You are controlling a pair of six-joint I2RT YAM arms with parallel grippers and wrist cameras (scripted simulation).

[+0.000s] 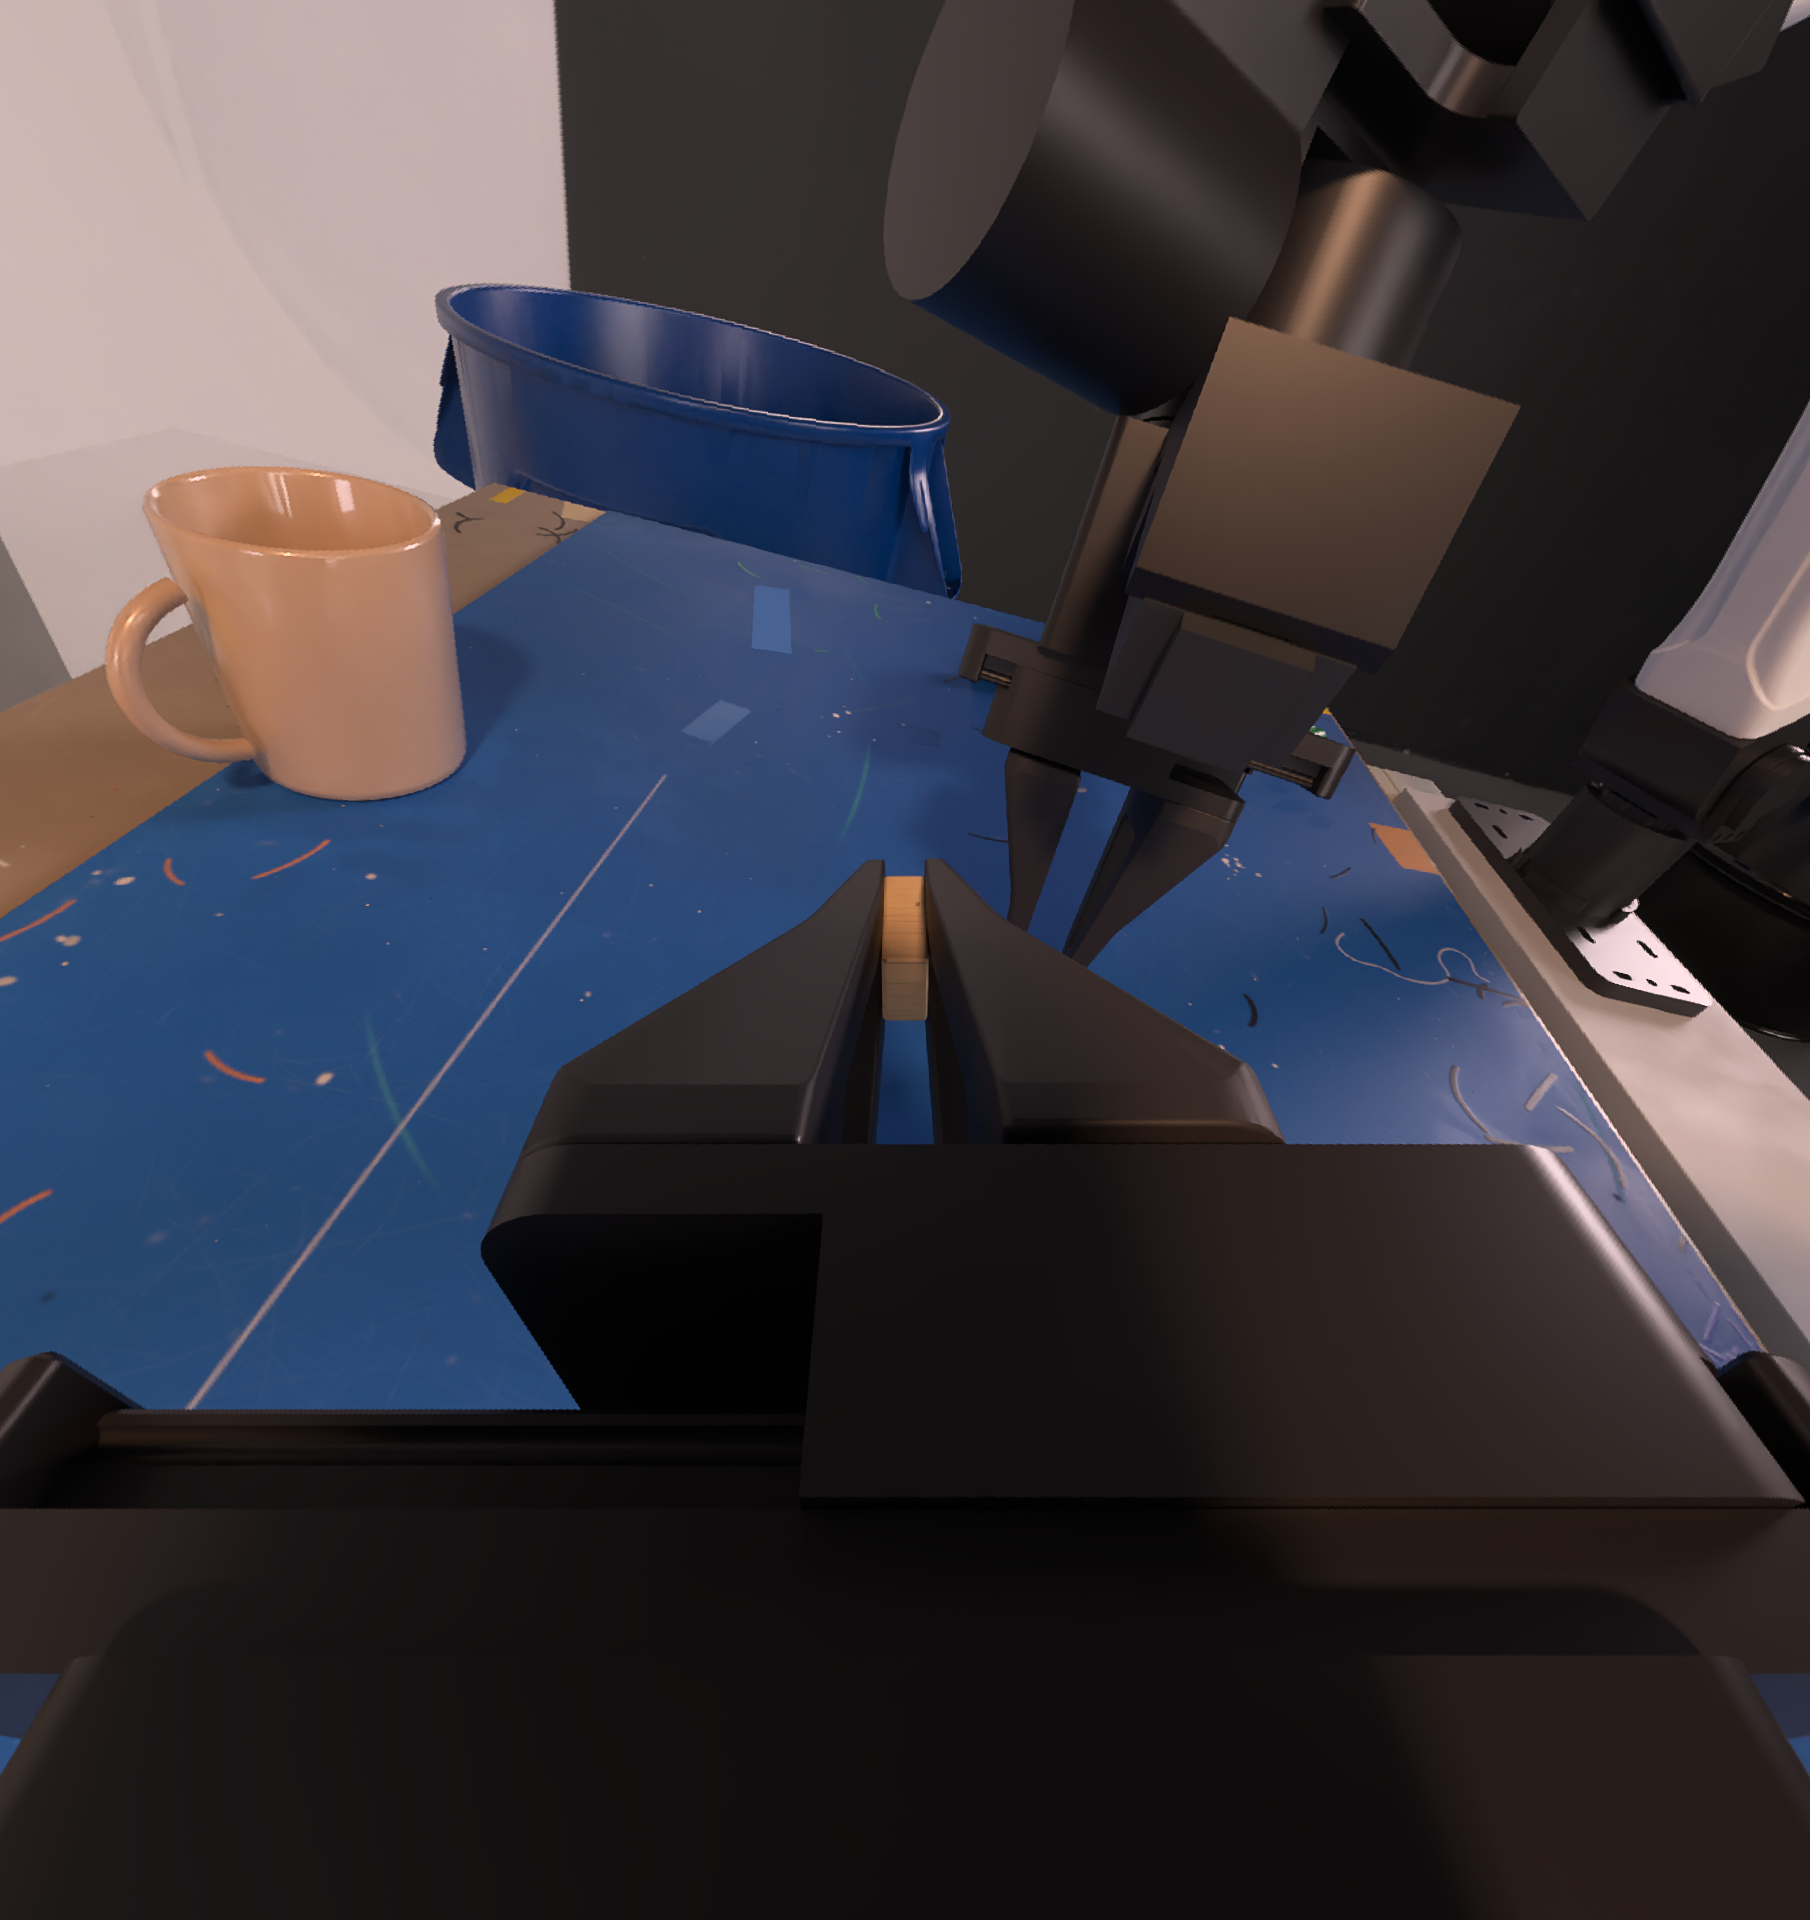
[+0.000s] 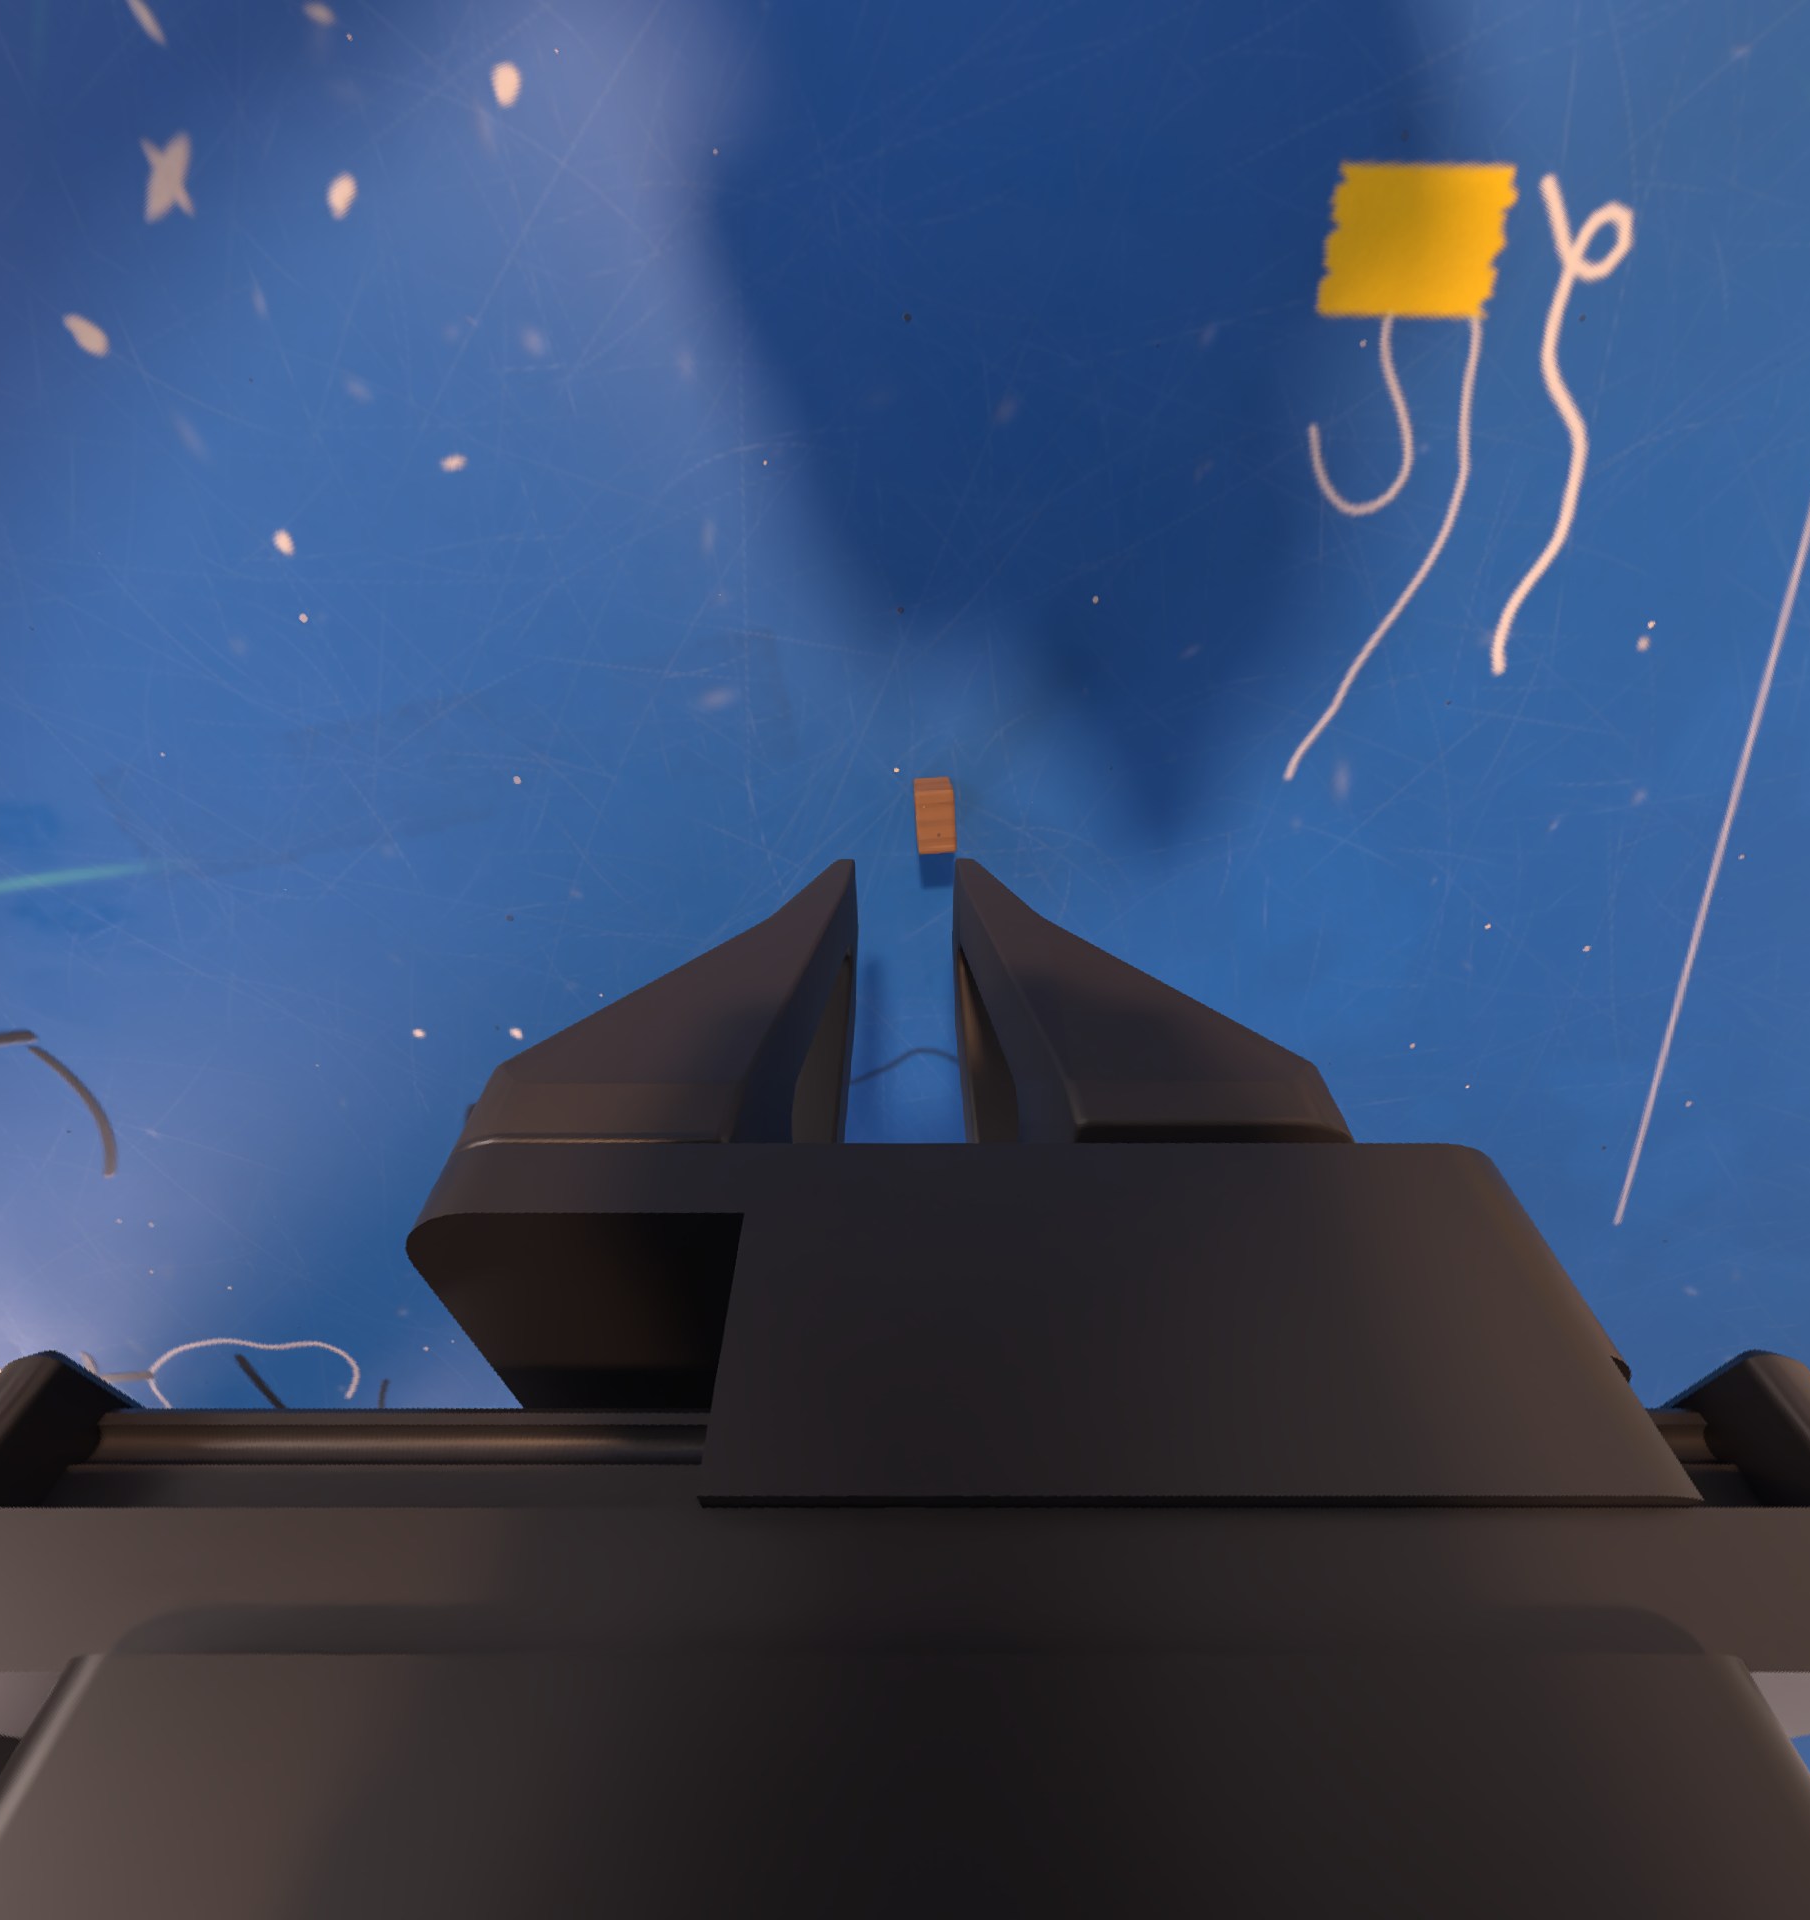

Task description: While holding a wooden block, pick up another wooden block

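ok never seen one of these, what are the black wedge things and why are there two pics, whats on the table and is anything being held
The black wedges are the fingers of two robot arms. Each arm has a camera at its wrist that looks forward along its fingers, so you get one picture per arm.

In the left wrist view, the left gripper is shut on a small wooden block between its fingers. Beyond it on the blue table stand a peach mug and a blue tub. The other arm's right gripper comes down nearby.

In the right wrist view, that right gripper looks down at the table. Its fingers are slightly apart and hold nothing. A second wooden block lies just ahead of the tips, apart from them. A yellow tape patch is on the table too.
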